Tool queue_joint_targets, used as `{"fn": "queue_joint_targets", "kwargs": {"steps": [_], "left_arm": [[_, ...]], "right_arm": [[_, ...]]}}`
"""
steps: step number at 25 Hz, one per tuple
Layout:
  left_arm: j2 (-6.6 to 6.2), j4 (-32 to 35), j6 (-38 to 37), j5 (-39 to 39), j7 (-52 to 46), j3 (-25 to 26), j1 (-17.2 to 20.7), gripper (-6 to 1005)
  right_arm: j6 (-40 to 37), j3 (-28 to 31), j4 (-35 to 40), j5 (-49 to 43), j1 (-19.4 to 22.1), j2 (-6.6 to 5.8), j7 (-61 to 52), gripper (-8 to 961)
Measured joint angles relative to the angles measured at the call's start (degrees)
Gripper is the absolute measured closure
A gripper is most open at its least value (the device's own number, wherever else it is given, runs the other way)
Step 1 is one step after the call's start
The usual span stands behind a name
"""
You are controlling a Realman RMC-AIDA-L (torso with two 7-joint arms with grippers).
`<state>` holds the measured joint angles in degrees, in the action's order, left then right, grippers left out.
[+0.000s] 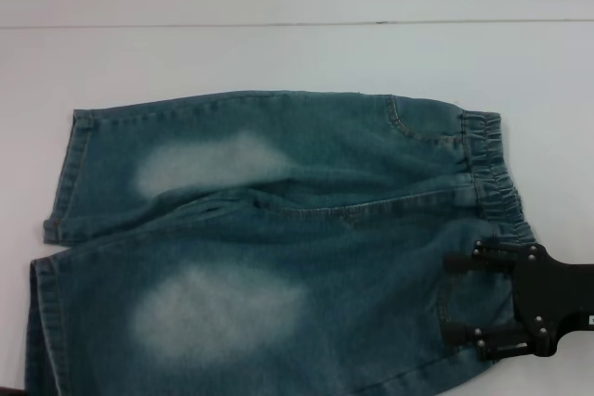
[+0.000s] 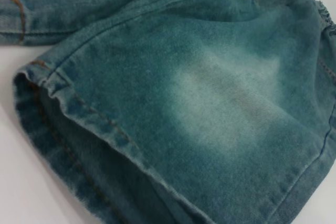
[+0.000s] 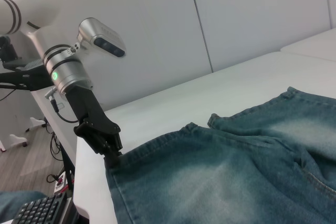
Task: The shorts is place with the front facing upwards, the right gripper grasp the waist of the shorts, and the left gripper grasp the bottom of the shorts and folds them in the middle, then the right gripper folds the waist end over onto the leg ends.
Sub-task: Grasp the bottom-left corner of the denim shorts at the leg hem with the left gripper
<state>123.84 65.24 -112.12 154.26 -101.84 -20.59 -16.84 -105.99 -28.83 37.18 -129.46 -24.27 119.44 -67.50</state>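
Denim shorts (image 1: 278, 248) lie flat; the right gripper (image 1: 461, 296) spreads wide by the waist (image 1: 492, 169), the left gripper (image 3: 111, 153) touches a leg hem, grip unclear.

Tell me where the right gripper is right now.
In the head view the right gripper is at the robot's right, its open fingers straddling the near corner of the waist of the shorts.

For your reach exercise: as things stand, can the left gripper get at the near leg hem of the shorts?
Probably yes. The left gripper is already at the near leg hem at the table's corner, with nothing between them. Whether it has hold of the shorts cannot be told.
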Motion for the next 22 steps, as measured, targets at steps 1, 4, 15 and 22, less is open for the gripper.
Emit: {"fn": "queue_joint_targets", "kwargs": {"steps": [1, 4, 15, 22], "left_arm": [[0.00, 0.0, 0.0, 0.0, 0.0, -0.2, 0.0, 668], [0.05, -0.1, 0.1, 0.0, 0.1, -0.9, -0.1, 766], [0.46, -0.2, 2.2, -0.6, 0.6, -2.1, -0.8, 972], [0.17, -1.6, 2.6, -4.2, 0.7, -2.1, -1.0, 973]], "right_arm": [[0.0, 0.0, 0.0, 0.0, 0.0, 0.00, 0.0, 80], [0.0, 0.0, 0.0, 0.0, 0.0, 0.00, 0.0, 81], [-0.8, 3.8, 0.0, 3.1, 0.4, -0.94, -4.5, 83], [-0.9, 13.8, -0.8, 3.5, 1.5, -4.15, -14.8, 84]]}}
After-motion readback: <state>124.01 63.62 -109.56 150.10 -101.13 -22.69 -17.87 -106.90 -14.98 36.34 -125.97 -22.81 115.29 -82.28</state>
